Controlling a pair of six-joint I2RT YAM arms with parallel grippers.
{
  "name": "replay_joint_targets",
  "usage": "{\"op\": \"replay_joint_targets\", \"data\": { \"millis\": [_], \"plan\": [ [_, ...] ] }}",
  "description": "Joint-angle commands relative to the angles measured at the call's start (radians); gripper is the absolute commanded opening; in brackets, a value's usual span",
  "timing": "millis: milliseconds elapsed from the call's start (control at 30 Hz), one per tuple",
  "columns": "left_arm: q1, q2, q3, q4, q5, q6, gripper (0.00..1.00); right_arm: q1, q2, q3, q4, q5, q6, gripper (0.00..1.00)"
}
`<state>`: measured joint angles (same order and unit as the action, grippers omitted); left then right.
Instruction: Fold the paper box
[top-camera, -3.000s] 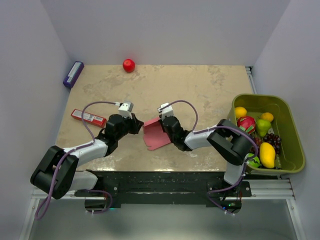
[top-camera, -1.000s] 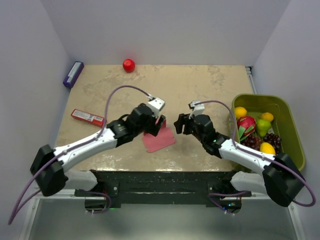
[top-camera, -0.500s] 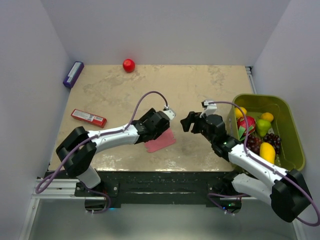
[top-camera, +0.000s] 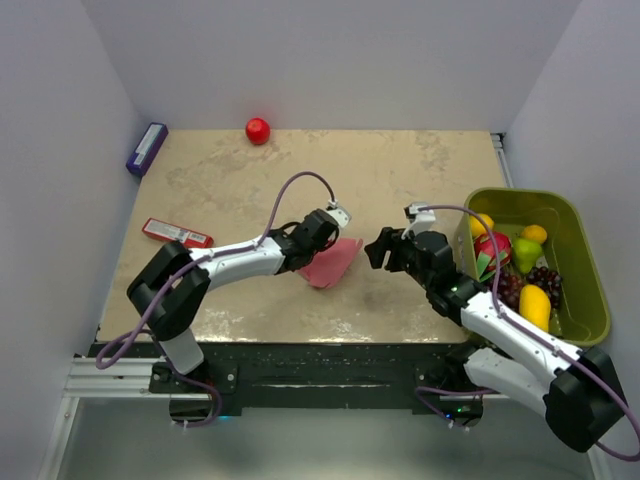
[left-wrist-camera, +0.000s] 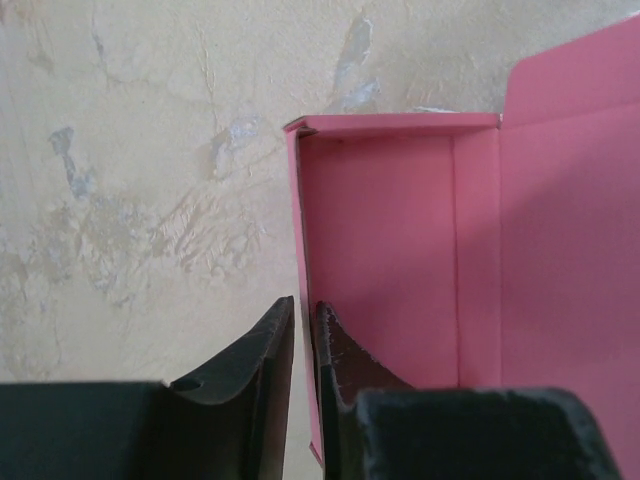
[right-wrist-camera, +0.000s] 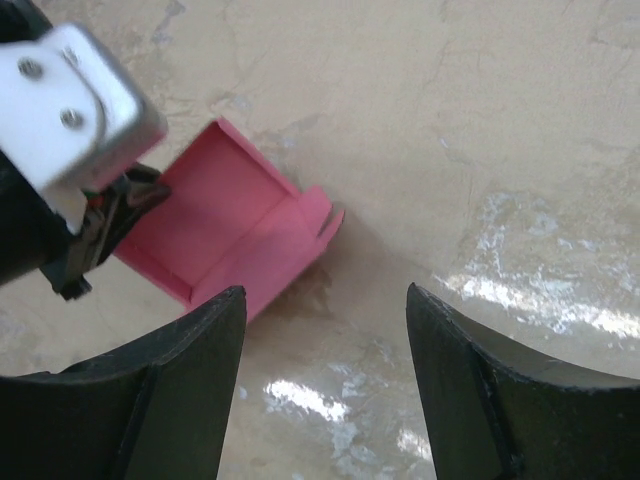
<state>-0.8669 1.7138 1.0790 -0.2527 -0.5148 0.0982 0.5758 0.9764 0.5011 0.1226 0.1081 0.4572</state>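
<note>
The paper box (top-camera: 336, 262) is a pink card, partly folded, with one side wall and an end flap standing up; it rests tilted on the table's middle. My left gripper (top-camera: 321, 254) is shut on the box's left wall; in the left wrist view the thin pink edge (left-wrist-camera: 304, 250) runs between the fingers of this gripper (left-wrist-camera: 303, 312). My right gripper (top-camera: 376, 250) hovers open just right of the box, touching nothing. The right wrist view shows the box (right-wrist-camera: 235, 235) ahead and to the left of its wide-spread gripper (right-wrist-camera: 325, 293).
A green bin (top-camera: 592, 318) of fruit stands at the right edge, close behind the right arm. A red packet (top-camera: 176, 234) lies at the left, a purple box (top-camera: 147, 148) in the far-left corner and a red ball (top-camera: 258, 130) at the back.
My left gripper has moved a little right and is shut on the box's wall, and the box has shifted right and tipped up. The right gripper rose and moved right, away from the box.
</note>
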Motion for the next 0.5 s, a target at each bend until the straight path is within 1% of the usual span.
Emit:
{"op": "replay_joint_targets", "data": {
  "millis": [0, 67, 133, 167, 200, 267, 333, 367, 400, 433, 467],
  "plan": [
    [0.081, 0.006, 0.038, 0.021, 0.130, -0.064, 0.18, -0.004, -0.059, 0.080, -0.151, -0.010, 0.017, 0.68],
    [0.100, 0.015, 0.032, 0.021, 0.160, -0.083, 0.17, -0.004, -0.073, 0.118, -0.245, -0.005, 0.021, 0.70],
    [0.115, 0.033, 0.027, 0.013, 0.188, -0.091, 0.16, -0.004, -0.082, 0.145, -0.296, -0.002, 0.031, 0.71],
    [0.121, 0.039, 0.027, 0.009, 0.211, -0.125, 0.15, -0.004, -0.081, 0.166, -0.334, -0.002, 0.032, 0.71],
    [0.126, 0.046, 0.027, 0.004, 0.225, -0.141, 0.15, -0.004, -0.071, 0.174, -0.343, -0.010, 0.044, 0.71],
    [0.138, 0.058, 0.027, -0.008, 0.269, -0.156, 0.15, -0.004, -0.055, 0.186, -0.353, -0.082, 0.070, 0.71],
    [0.147, 0.067, 0.025, -0.020, 0.303, -0.179, 0.15, -0.002, -0.021, 0.189, -0.328, -0.107, 0.093, 0.69],
    [0.151, 0.072, 0.027, -0.026, 0.340, -0.187, 0.15, -0.001, -0.009, 0.194, -0.318, -0.161, 0.116, 0.68],
    [0.154, 0.081, 0.027, -0.034, 0.358, -0.198, 0.15, 0.002, 0.002, 0.198, -0.307, -0.174, 0.126, 0.68],
    [0.155, 0.082, 0.025, -0.043, 0.390, -0.202, 0.16, 0.018, 0.030, 0.212, -0.295, -0.182, 0.133, 0.68],
    [0.158, 0.081, 0.022, -0.046, 0.410, -0.207, 0.21, 0.028, 0.045, 0.221, -0.293, -0.182, 0.144, 0.70]
  ]
}}
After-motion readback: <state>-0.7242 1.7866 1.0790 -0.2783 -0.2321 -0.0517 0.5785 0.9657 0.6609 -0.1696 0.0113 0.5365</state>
